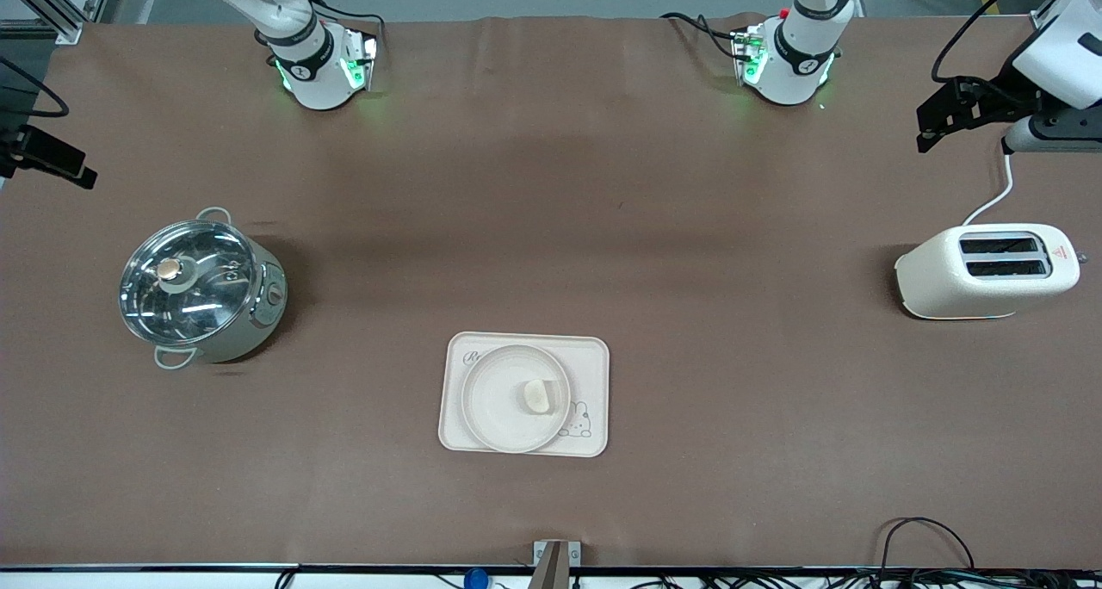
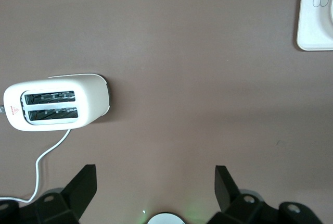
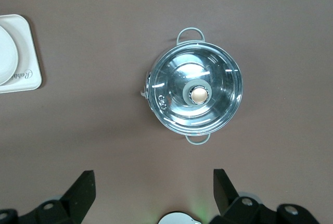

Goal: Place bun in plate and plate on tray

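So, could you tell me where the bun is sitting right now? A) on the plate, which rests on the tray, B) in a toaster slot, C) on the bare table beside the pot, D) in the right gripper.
A: the bun lies on the plate, and the plate sits on the tray; both grippers are open and up, away from it.

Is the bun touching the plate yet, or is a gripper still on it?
Touching. The front view shows the bun lying in the plate, which sits on the tray. No gripper is near it; each wrist view shows open fingers over bare table.
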Available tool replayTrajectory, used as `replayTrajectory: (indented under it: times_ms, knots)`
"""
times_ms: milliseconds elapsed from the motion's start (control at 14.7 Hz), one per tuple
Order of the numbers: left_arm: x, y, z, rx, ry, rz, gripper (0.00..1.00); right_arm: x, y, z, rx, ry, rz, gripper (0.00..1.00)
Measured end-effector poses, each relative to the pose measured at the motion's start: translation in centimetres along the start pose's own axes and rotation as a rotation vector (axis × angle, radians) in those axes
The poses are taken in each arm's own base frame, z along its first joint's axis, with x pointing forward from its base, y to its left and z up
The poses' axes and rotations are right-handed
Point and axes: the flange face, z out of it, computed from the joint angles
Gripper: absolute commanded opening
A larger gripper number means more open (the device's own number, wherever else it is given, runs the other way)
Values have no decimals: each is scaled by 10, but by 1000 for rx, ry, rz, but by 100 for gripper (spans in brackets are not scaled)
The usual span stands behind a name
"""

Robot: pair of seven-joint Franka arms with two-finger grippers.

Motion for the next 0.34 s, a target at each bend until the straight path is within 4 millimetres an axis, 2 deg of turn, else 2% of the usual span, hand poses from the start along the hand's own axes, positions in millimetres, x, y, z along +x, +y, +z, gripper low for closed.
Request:
replayTrajectory:
  times_ms: [341]
  knots:
    - [0, 0, 0, 0, 0, 0, 100, 0, -2, 0, -3, -2, -4, 100]
